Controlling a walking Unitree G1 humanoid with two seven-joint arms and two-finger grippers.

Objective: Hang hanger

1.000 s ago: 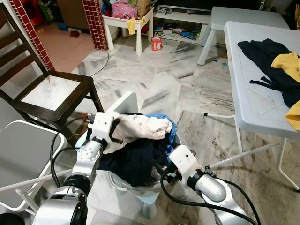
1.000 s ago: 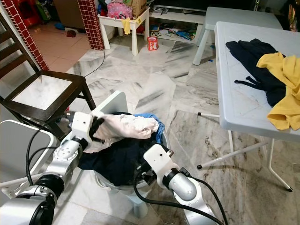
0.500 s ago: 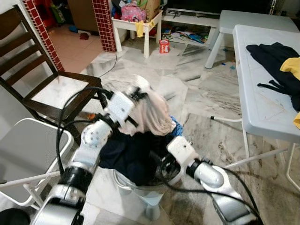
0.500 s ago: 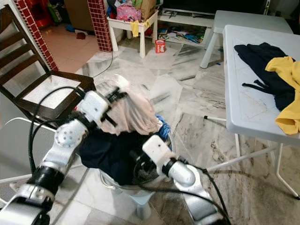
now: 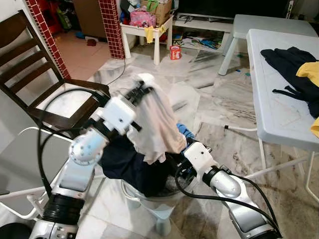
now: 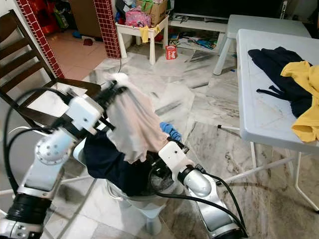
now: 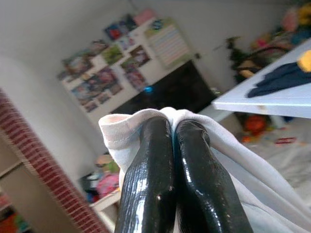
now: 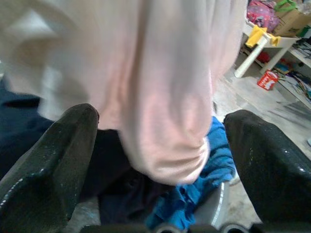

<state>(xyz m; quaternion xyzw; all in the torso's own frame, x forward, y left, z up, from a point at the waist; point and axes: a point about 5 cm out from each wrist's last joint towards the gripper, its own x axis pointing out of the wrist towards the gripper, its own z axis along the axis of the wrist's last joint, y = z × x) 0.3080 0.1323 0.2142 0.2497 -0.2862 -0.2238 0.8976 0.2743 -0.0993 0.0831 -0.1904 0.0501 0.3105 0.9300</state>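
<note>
1. The white table [image 5: 279, 114] stood on the robot's right, well apart from both grippers, with a dark garment [image 5: 289, 62] and a yellow garment [image 6: 301, 99] lying on top of it.
2. The dark wooden chair [image 5: 37, 84] stood on the robot's left, behind and beyond the raised left arm.
3. The laundry basket [image 5: 149, 199] sat below both sets of fingers, filled with a heap of dark navy clothing [image 5: 124, 159] and a blue cloth [image 6: 169, 132] at its far rim.
4. The pale pinkish-white garment [image 5: 157, 124] hung from the left gripper [image 7: 172, 136] down over the basket, its lower edge close above the heap and directly before the right gripper's fingers.
5. The left gripper was raised above the basket; in its wrist view the two black fingers [image 7: 150, 179] were pressed together, pinching a fold of the pale garment that wrapped over their tips.
6. The right gripper [image 8: 160, 160] was low at the basket's near right rim, its fingers [image 8: 53, 160] spread wide apart and holding nothing, with the hanging garment blurred between and just beyond them, the blue cloth below it.
7. The task named a hanger, but none could be made out among the clothes; the motion blur on the garment may have hidden detail.
8. A small red carton [image 5: 175, 52] stood on the marble floor far beyond the fingers, near a small white table [image 5: 149, 30].
</note>
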